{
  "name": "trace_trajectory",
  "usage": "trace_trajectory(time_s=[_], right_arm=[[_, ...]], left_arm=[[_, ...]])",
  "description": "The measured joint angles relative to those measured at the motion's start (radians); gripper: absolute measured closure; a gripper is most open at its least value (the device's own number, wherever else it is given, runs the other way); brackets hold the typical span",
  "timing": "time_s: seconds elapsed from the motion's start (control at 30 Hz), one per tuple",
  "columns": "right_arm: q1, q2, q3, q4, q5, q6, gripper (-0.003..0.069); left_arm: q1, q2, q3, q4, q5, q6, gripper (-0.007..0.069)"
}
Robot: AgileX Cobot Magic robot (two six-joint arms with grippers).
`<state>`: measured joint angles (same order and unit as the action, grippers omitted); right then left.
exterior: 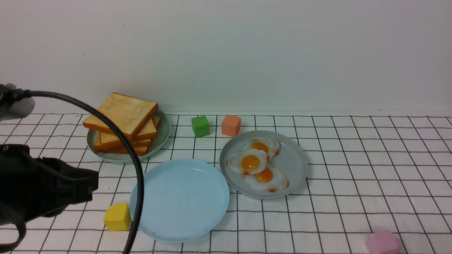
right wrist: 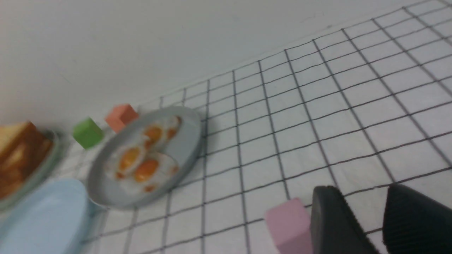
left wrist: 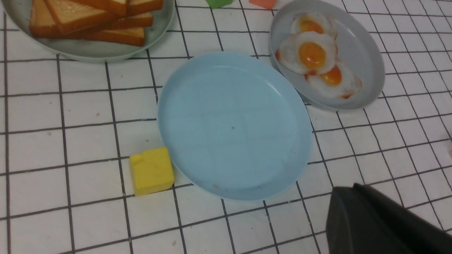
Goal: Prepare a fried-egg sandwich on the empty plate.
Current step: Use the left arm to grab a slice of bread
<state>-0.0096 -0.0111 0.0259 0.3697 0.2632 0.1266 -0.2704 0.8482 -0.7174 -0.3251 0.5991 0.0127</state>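
Several stacked toast slices (exterior: pixel 122 113) could topple if I push in with left fingers (left wrist: pixel 367 218) closed, right ones (right wrist: pixel 367 218) parted.

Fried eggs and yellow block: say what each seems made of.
Fried eggs: probably moulded rubber or soft plastic, glossy, with bright highlights on the yolks.
Yellow block: perhaps foam or plastic, matte, its faces showing no sharp reflections.

The left gripper (left wrist: pixel 348 187) is shut, its fingertips together, with the bulky black wrist (exterior: pixel 46 187) of the left arm behind the fingers. A black cable (exterior: pixel 122 135) loops out from that arm. The right gripper (right wrist: pixel 360 187) stands open, bare space between its two fingers.
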Motion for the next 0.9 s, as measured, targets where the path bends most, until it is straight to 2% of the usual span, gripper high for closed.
trace_trajectory(time_s=[0.17,0.2,0.3,0.43,0.5,0.67,0.73,0.87,0.9], right_arm=[[0.000,0.000,0.000,0.140,-0.098,0.026,0.0418],[0.000,0.000,0.000,0.199,-0.132,0.027,0.0418],[0.000,0.000,-0.005,0.253,-0.127,0.026,0.0422],[0.010,0.038,-0.109,0.258,0.066,-0.015,0.0460],[0.023,0.156,-0.299,0.199,0.295,-0.119,0.0520],[0.029,0.464,-0.664,0.058,0.662,-0.269,0.0643],[0.034,0.507,-0.709,0.042,0.702,-0.280,0.0654],[0.102,0.687,-0.871,0.014,0.789,-0.304,0.0659],[0.105,0.699,-0.876,0.013,0.790,-0.305,0.0659]], left_arm=[[0.000,0.007,0.000,-0.001,-0.007,0.000,0.0638],[0.000,0.021,0.000,-0.001,-0.007,0.002,0.0638],[0.000,0.060,-0.007,-0.001,-0.007,0.016,0.0638],[0.000,0.130,-0.046,0.003,0.006,0.033,0.0638],[0.000,0.214,-0.109,0.011,0.012,0.054,0.0638],[0.000,0.405,-0.271,0.070,0.035,0.074,0.0638],[0.000,0.436,-0.298,0.083,0.051,0.072,0.0638],[0.000,0.608,-0.457,0.227,0.117,-0.013,0.0638],[0.000,0.615,-0.464,0.227,0.119,-0.013,0.0638]])
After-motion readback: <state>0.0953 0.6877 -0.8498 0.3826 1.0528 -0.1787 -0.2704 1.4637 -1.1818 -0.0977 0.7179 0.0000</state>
